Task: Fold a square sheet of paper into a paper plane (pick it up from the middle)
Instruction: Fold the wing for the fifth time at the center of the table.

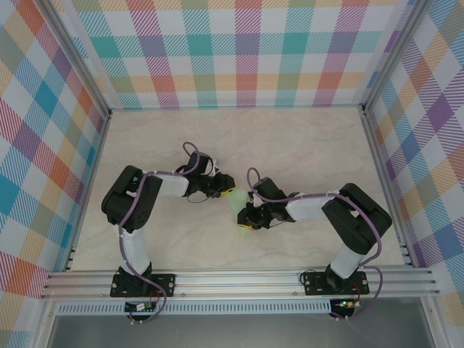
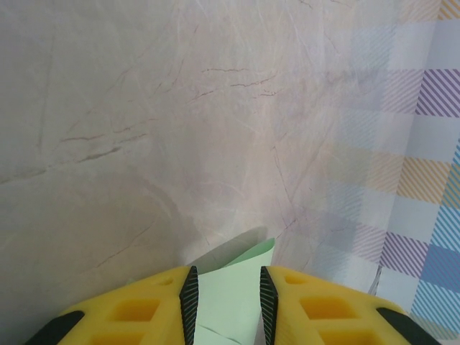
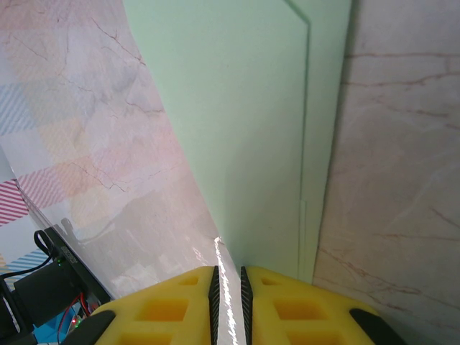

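The pale green sheet of paper (image 1: 235, 206) lies folded under my two grippers on the middle of the table. My left gripper (image 1: 226, 191) is part open over its upper end. In the left wrist view the paper (image 2: 241, 291) shows in the gap between the black pads of the left gripper (image 2: 226, 277), and one corner pokes out past the fingertips. My right gripper (image 1: 246, 220) is part open at the lower end. Its jaws (image 3: 228, 272) stand nearly together at an edge, and the sheet (image 3: 244, 129) runs away from them with an overlapping layer along its right side. No paper plane is in view.
A marble-look table (image 1: 304, 145) lies under both arms. Plaid walls (image 1: 239, 51) on aluminium posts close it at the back and both sides. A metal rail (image 1: 239, 279) with the arm bases runs along the near edge. A black electronics mount (image 3: 43, 291) shows at lower left.
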Robot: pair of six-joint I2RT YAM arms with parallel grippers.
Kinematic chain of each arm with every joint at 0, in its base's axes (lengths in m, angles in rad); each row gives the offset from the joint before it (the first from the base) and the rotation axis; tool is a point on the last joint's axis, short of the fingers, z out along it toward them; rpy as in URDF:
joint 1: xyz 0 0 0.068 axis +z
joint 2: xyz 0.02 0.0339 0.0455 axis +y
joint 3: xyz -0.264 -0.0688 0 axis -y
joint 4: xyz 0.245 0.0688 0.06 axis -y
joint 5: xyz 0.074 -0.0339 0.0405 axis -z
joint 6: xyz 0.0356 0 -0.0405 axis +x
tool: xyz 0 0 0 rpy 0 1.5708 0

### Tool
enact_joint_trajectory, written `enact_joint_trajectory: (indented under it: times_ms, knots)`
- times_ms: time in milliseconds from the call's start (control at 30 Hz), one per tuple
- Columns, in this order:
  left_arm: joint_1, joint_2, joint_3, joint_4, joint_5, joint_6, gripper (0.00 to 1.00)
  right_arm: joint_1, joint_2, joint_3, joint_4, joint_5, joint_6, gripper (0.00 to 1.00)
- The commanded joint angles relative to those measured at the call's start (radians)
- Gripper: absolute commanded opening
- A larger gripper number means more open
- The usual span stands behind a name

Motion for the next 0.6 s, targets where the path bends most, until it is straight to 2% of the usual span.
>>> enact_joint_trajectory:
  times_ms: [0,167,333,467,567]
  knots:
    - [0.034,0.047,0.008,0.039,-0.066,0.044,0.32,-0.005,0.021,-0.022,-0.121,0.039,0.013,0.19]
    - [0.060,0.030,0.048,0.026,-0.039,0.055,0.33,-0.006,0.004,-0.015,-0.150,0.059,0.006,0.19]
    - [0.075,-0.012,0.128,-0.090,-0.028,0.111,0.33,-0.008,-0.001,-0.008,-0.138,0.061,0.008,0.20]
    - [0.062,-0.110,0.109,-0.075,0.005,0.085,0.35,-0.008,0.011,0.027,-0.134,0.061,0.014,0.20]
    - [0.028,-0.194,0.072,-0.104,-0.015,0.082,0.34,-0.007,0.014,0.044,-0.137,0.069,0.013,0.20]
